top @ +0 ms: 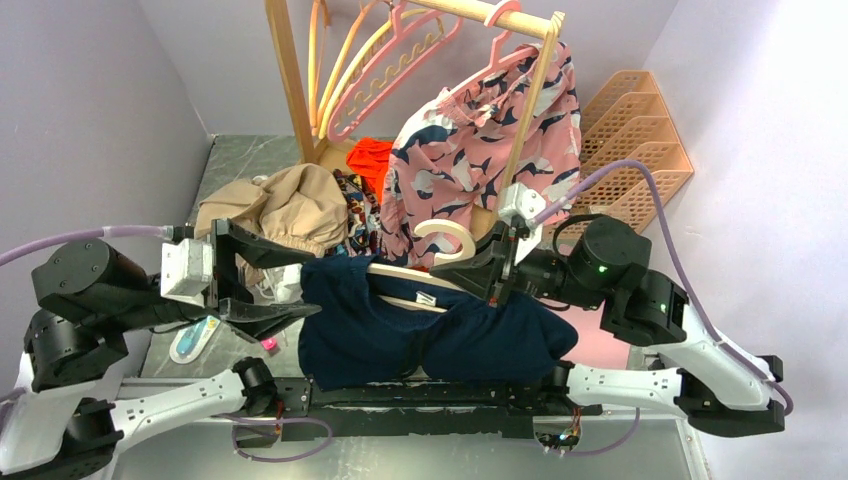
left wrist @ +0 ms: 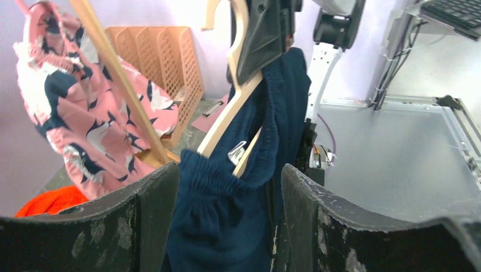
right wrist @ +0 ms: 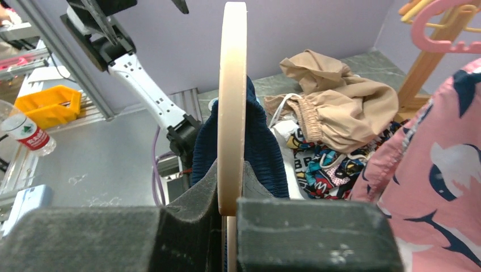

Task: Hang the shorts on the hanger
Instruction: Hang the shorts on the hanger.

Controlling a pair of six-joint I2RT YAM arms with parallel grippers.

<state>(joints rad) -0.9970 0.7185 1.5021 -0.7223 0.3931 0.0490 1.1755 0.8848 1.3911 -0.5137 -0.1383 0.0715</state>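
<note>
The navy shorts hang from the cream hanger, their elastic waistband draped over its bar, above the table's near edge. My right gripper is shut on the hanger just below the hook. In the right wrist view the hanger stands edge-on, pinched in my gripper, with the shorts behind it. My left gripper is open at the shorts' left edge. In the left wrist view the shorts fill the gap in my gripper, below the hanger. Contact cannot be told.
A wooden rack at the back holds pink hangers and pink printed shorts. A tan garment, printed cloth and orange cloth lie behind the shorts. A peach organiser stands at the right wall.
</note>
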